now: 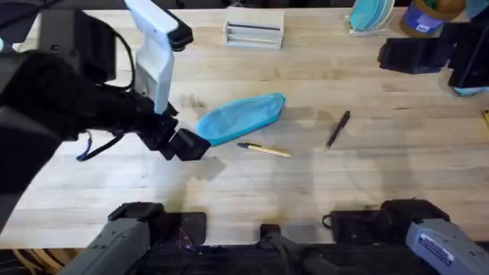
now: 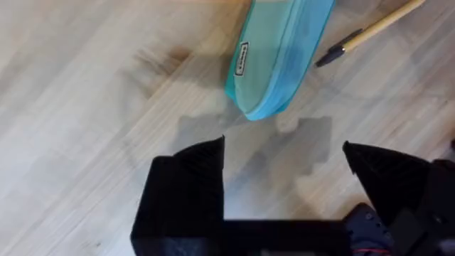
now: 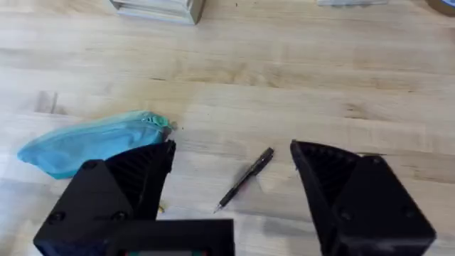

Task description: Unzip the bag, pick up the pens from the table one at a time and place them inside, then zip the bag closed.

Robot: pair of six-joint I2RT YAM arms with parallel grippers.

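The left gripper [image 2: 283,160] has its jaws spread, empty, poised just short of the near end of the bag [image 1: 241,117] — likely lining up to pin or grasp that end for unzipping. The right gripper [image 3: 231,171] is spread too, well back. The bag lies closed on the table [image 1: 367,191]; the tan pen [image 1: 265,150] just beside it, the dark pen [image 1: 337,130] apart.

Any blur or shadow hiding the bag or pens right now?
Overhead: the left arm looms large, dark and blurred, but the bag and both pens are unobstructed. Left wrist: the left gripper shadows bare table short of the bag. Right wrist: the dark pen is sharp.
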